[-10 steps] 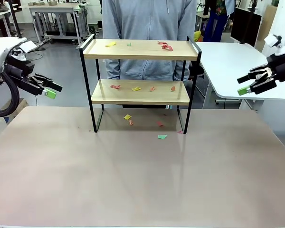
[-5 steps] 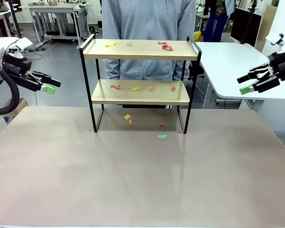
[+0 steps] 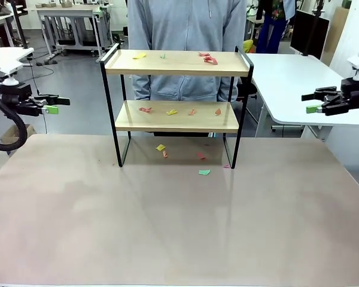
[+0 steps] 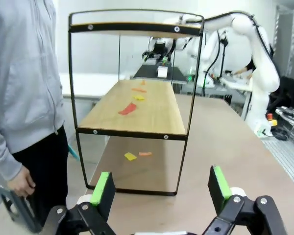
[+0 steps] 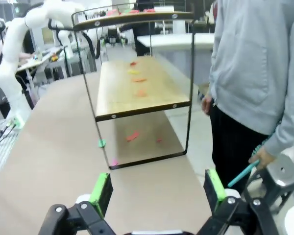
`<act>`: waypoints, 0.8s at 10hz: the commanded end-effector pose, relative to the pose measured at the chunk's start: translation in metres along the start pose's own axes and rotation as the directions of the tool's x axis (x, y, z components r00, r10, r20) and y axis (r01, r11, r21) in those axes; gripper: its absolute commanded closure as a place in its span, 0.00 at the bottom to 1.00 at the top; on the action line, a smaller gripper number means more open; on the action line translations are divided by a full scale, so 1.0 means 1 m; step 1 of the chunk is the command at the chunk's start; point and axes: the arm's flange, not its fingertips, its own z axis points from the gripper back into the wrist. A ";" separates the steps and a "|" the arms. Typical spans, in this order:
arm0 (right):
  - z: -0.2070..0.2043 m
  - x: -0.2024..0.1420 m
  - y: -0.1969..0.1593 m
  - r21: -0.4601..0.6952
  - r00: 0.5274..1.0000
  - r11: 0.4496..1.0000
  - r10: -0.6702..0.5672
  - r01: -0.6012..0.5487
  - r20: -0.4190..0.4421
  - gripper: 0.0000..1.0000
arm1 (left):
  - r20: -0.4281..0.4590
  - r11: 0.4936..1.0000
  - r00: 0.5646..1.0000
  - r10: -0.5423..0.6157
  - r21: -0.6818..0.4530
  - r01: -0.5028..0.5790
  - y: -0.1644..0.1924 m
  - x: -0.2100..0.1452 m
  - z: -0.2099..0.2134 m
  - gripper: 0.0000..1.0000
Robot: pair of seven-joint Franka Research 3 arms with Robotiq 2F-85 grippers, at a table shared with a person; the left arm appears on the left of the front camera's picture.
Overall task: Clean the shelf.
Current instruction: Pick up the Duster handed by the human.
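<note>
The shelf (image 3: 177, 63) stands at the far middle of the table, two wooden boards in a black frame. Small coloured paper scraps (image 3: 207, 58) lie on its top board, more scraps (image 3: 172, 112) on the lower board, and several scraps (image 3: 203, 172) on the table under it. My left gripper (image 3: 57, 105) hovers open off the table's left edge, pointing at the shelf's end (image 4: 137, 110). My right gripper (image 3: 310, 102) hovers open off the right edge, facing the other end (image 5: 137, 90). Both are empty and well apart from the shelf.
A person in a grey hoodie (image 3: 185, 30) stands right behind the shelf, one hand (image 5: 262, 156) holding a teal stick-like thing, the other hand (image 4: 22, 181) near a dark object. A white table (image 3: 287, 78) stands at the right. The tan table (image 3: 167, 227) spreads in front.
Both grippers have moved a little, levelling out. The shelf, scraps and person have not moved.
</note>
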 end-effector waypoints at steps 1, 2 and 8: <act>-0.005 -0.019 -0.023 0.038 0.993 0.998 0.041 -0.045 0.113 0.00 | 0.126 0.998 0.991 -0.051 -0.027 0.055 0.017 -0.011 0.011 0.00; -0.007 -0.031 -0.029 0.027 0.989 0.999 0.043 -0.047 0.142 0.00 | 0.176 0.996 0.981 -0.082 -0.014 0.085 0.015 -0.022 0.014 0.00; -0.008 -0.048 -0.040 -0.048 0.990 0.999 0.022 -0.016 0.138 0.00 | 0.144 0.975 0.966 -0.213 0.090 0.201 -0.009 -0.029 0.008 0.00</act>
